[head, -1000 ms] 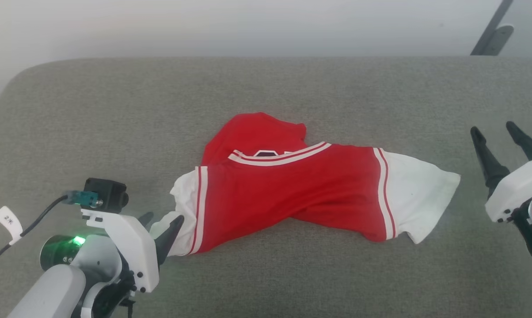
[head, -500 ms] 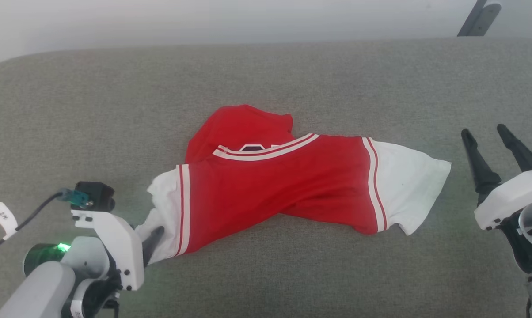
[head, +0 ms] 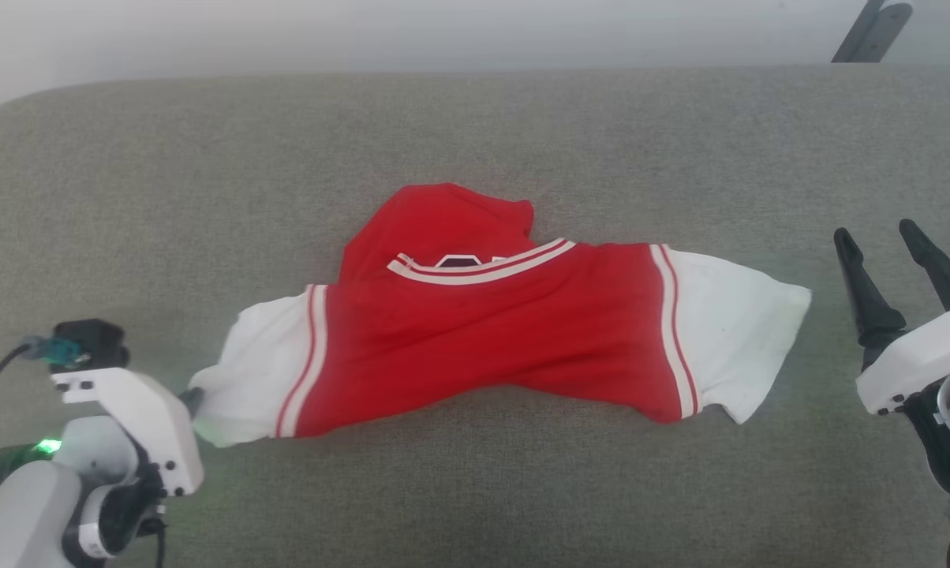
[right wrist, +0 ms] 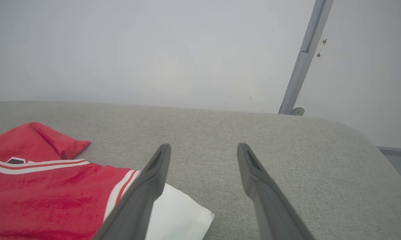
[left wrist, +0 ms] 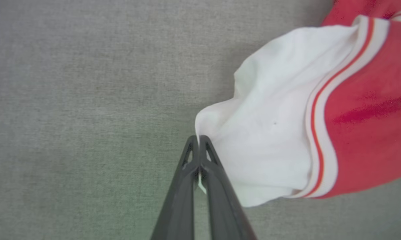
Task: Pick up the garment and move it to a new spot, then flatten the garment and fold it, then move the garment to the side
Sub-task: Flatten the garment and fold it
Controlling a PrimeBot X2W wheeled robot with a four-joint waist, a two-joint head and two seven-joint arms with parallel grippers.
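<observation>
Left wrist view: left claw (left wrist: pixel 198 137) clenched on the white sleeve edge of the garment (left wrist: pixel 360 110).
A sliver of white cloth is pinched between the two dark fingers (left wrist: pixel 180 186); the red jersey is spread, crumpled, across the middle of the grey upholstered bench (head: pixel 475 489), its other white sleeve laid toward the right claw (head: pixel 876 230), which is seen spread wide and empty, near that sleeve but apart from it.

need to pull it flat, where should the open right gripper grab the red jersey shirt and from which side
On the red jersey shirt, probably the outer hem of the white right sleeve, approached from the robot's right, low over the grey fabric cushion. That sleeve lies flat with its edge facing the open right gripper, and the left gripper is shut on the opposite sleeve.
</observation>
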